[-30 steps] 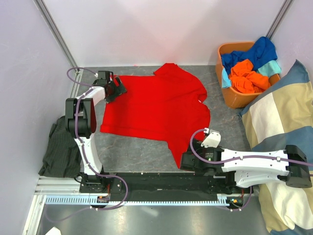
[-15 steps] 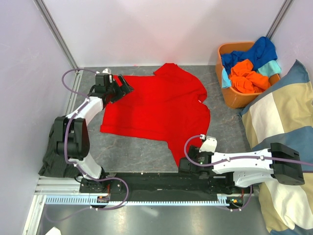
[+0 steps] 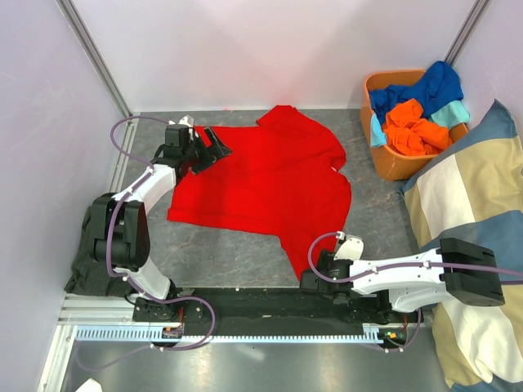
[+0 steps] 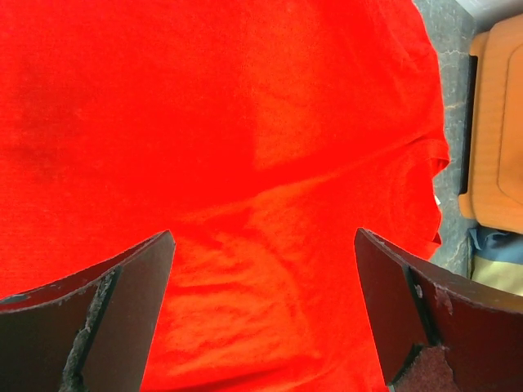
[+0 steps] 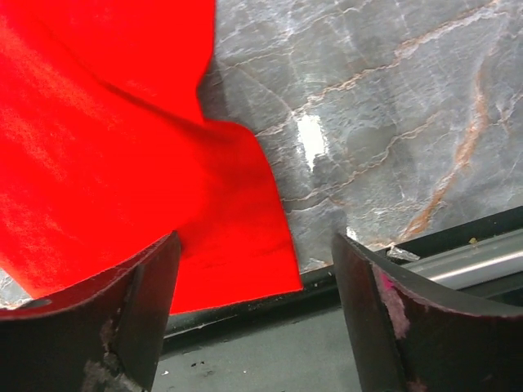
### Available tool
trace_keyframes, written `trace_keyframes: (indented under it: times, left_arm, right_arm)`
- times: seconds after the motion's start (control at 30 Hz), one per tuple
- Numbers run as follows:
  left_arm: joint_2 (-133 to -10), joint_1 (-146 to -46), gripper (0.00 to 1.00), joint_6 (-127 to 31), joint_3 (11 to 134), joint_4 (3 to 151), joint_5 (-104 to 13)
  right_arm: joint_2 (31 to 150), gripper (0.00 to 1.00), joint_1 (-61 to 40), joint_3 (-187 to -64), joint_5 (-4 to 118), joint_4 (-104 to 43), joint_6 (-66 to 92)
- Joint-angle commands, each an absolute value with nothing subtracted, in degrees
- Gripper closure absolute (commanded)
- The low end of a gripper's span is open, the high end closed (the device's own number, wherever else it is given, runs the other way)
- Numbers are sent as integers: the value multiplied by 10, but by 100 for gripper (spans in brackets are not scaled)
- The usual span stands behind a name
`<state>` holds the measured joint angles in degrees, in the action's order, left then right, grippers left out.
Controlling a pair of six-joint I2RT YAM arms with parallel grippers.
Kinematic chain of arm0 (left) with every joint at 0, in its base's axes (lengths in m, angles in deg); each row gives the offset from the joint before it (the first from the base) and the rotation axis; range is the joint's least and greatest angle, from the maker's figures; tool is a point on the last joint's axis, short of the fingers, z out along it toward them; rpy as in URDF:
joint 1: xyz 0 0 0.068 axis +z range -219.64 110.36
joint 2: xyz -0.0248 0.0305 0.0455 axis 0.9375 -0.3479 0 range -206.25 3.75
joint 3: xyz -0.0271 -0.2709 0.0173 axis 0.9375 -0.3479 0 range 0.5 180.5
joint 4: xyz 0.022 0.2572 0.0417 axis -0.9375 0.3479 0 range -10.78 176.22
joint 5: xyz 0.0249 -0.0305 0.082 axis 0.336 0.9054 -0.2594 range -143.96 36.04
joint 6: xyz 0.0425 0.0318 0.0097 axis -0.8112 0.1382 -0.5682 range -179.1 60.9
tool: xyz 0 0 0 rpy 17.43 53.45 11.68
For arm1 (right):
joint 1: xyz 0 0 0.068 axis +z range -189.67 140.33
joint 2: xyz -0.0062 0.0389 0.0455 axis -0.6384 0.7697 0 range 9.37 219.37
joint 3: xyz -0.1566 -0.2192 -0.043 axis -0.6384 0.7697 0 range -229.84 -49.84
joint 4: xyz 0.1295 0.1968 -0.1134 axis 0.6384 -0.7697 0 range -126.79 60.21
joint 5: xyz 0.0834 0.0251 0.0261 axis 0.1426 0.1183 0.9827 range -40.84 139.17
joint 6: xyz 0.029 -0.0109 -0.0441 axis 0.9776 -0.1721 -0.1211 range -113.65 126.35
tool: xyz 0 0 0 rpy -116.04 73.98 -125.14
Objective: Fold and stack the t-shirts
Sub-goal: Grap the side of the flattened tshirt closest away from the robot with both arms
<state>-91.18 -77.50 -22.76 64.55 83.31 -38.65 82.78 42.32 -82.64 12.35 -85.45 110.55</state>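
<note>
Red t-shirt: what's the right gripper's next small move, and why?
Probably lower the right gripper a little and close it on the near sleeve of the red t-shirt. Its jaws stand open with the sleeve's edge between them, lying on the table by its near edge, and nothing is gripped yet.

The grey marbled desk (image 3: 237, 245) carried a red shirt (image 3: 270, 180) spread flat across its middle, an orange basket (image 3: 391, 169) at its far right corner, and a dark cloth (image 3: 94, 253) at its left edge.
</note>
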Motion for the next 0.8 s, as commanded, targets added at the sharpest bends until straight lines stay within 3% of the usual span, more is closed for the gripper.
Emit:
trace_keyframes:
  times: [0.0, 0.17, 0.47, 0.57, 0.77]
  left_arm:
    - [-912, -775, 0, -211, 641, 806, -373]
    - [-909, -774, 0, -211, 641, 807, -375]
    - [-906, -775, 0, -214, 637, 812, -384]
    - [-908, -775, 0, -214, 639, 812, -383]
    - [-911, -775, 0, -215, 638, 813, -384]
  right_arm:
    - [808, 21, 429, -813, 131, -851, 1136]
    - [812, 31, 435, -815, 137, -847, 1136]
    - [797, 60, 435, -808, 141, -840, 1132]
    - [789, 59, 436, -804, 140, -841, 1136]
    - [787, 67, 435, -804, 140, -842, 1137]
